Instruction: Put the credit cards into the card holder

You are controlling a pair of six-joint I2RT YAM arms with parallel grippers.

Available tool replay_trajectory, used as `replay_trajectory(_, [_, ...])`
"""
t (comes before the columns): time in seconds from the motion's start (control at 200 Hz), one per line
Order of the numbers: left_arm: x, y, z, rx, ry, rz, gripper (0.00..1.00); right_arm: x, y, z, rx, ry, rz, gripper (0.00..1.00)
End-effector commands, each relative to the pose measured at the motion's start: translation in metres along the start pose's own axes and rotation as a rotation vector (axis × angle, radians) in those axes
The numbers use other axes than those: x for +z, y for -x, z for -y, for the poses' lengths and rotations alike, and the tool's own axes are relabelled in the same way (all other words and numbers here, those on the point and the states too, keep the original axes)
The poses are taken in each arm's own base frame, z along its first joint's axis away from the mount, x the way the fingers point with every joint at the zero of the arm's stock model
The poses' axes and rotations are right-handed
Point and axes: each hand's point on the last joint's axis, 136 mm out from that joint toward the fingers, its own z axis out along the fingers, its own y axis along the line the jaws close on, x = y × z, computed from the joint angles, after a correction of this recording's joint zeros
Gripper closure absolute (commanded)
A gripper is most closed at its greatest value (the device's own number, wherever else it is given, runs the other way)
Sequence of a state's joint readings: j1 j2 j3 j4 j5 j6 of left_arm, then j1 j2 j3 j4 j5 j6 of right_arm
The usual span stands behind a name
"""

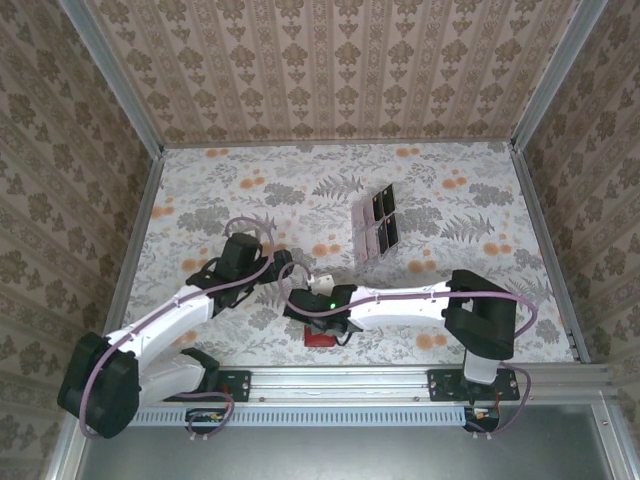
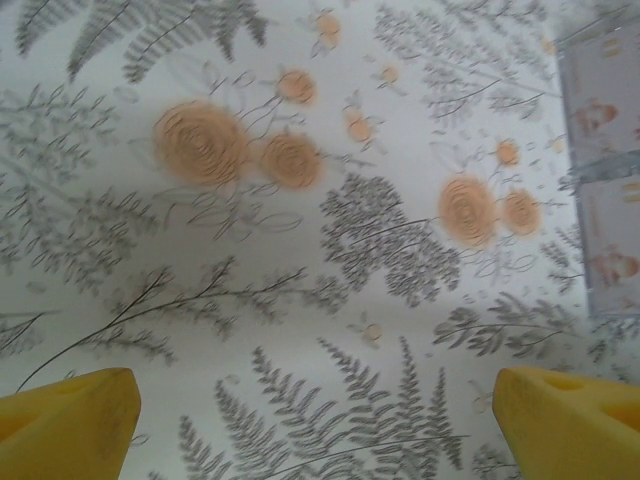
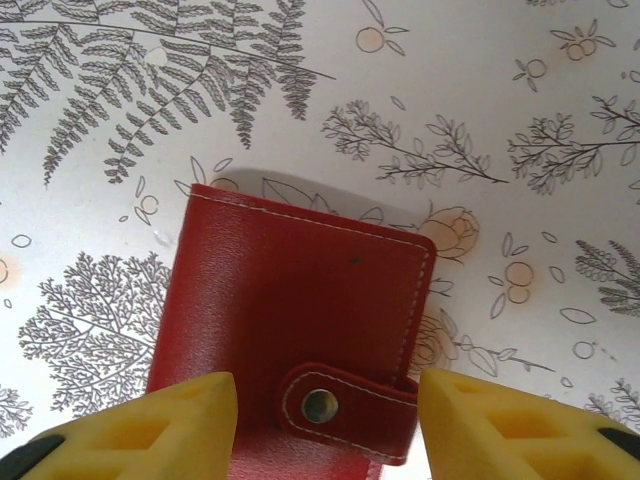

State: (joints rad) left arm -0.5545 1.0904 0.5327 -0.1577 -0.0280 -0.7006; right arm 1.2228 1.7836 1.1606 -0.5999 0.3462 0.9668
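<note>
The card holder [image 3: 300, 290] lies closed on the desk [image 3: 500, 150], snap tab [image 3: 345, 400] fastened. The right gripper [image 3: 328, 420] jaws stand apart astride its tab end. The left gripper [image 2: 320, 420] jaws are wide apart over the desk. Expect the card holder to skid or pivot if one jaw lands first.

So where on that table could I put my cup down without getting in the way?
Bare cloth lies at the far left of the table, between the left wall and the clear rack, and on the right, between rack and right wall. The front middle is crowded: the left arm and right arm meet there, the right gripper over the card holder.
</note>
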Motion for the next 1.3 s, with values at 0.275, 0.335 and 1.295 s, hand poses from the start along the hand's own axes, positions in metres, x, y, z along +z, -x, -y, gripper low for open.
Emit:
replay_trajectory(0.275, [-0.004, -0.004, -0.016, -0.047, 0.032, 0.009, 0.00, 0.007, -0.008, 0.013, -0.010, -0.115, -0.008, 0.50])
replay_trajectory(0.335, [-0.004, -0.004, -0.016, -0.049, 0.031, 0.008, 0.00, 0.008, -0.010, 0.015, -0.010, -0.125, -0.008, 0.54])
replay_trajectory(1.295, [-0.007, -0.001, -0.007, -0.045, -0.013, 0.002, 0.00, 0.014, -0.017, 0.020, -0.036, -0.081, -0.024, 1.00])
